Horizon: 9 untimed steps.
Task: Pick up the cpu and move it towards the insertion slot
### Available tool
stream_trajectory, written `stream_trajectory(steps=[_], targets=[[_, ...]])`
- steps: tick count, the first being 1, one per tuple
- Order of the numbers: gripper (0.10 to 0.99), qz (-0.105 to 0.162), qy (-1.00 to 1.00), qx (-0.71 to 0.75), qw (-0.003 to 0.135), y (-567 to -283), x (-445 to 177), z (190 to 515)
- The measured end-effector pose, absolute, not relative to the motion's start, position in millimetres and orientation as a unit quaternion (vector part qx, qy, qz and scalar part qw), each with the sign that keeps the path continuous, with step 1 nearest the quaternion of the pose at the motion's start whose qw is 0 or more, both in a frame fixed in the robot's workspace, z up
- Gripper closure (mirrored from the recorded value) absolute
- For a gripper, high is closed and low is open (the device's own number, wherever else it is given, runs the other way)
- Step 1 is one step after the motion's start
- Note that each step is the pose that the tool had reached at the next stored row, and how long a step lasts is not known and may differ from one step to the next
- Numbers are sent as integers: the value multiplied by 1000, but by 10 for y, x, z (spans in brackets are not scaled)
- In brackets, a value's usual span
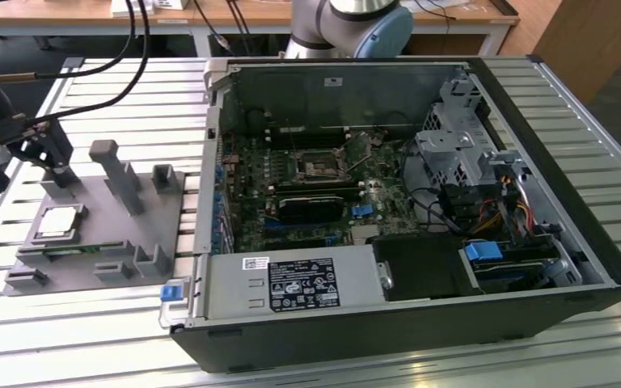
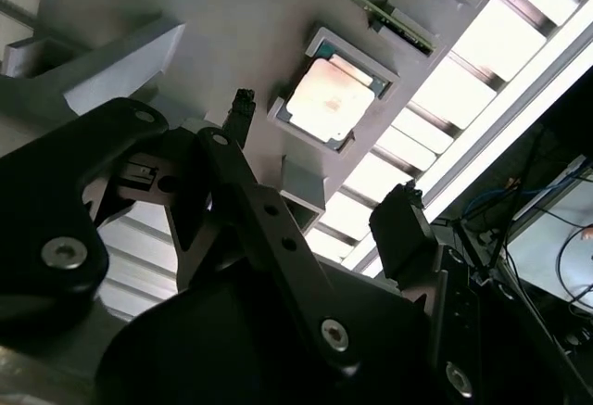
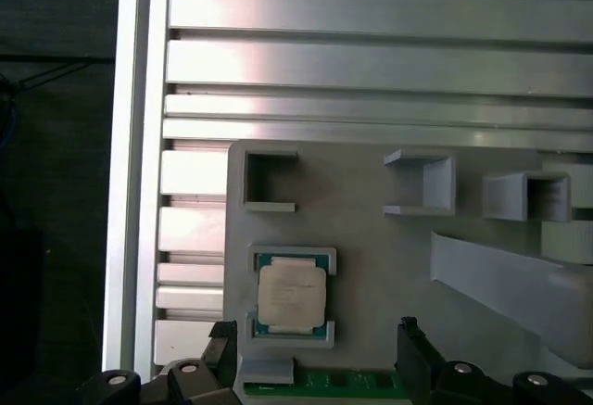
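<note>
Gripper hangs over the grey fixture, jaws spread wide, holding nothing. In the first wrist view the two black fingers stand apart, the gap between them wider than the chip, and neither touches it.

The cpu lies flat in a square recess of the fixture, silvery top up, with the green edge of its board showing at the recess corners. A thin green memory stick lies along the fixture edge just beside that recess.

In the exterior view the fixture sits on the slatted metal table, at the exterior view's left of an open computer case. The insertion slot is on the motherboard inside the case: a square socket, dark centre, metal frame. It is well apart from the cpu, with the case wall between them.

Grey upright posts on the fixture rise near the gripper.
</note>
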State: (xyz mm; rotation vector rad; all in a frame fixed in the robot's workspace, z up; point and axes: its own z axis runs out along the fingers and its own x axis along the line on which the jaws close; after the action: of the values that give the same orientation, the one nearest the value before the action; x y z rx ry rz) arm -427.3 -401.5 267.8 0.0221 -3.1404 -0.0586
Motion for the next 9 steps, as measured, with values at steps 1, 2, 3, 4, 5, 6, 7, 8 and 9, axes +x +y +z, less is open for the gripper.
stream_trajectory(steps=[1,2,3,4,5,6,7,8,9], targets=[[310,-19,-1000,7,0,-4014,-4279,2659],[310,-19,-1000,7,0,-4014,-4284,2641],[310,-19,-1000,7,0,-4015,-4289,2623],[310,-19,-1000,7,0,-4015,-4293,2605],[310,-19,-1000,7,0,-4015,-4297,2586],[310,-19,-1000,7,0,-4015,-4302,2569],[310,-19,-1000,7,0,-4015,-4305,2550],[310,-19,-1000,7,0,-4015,-4309,2534],[310,-19,-1000,7,0,-4015,-4312,2518]])
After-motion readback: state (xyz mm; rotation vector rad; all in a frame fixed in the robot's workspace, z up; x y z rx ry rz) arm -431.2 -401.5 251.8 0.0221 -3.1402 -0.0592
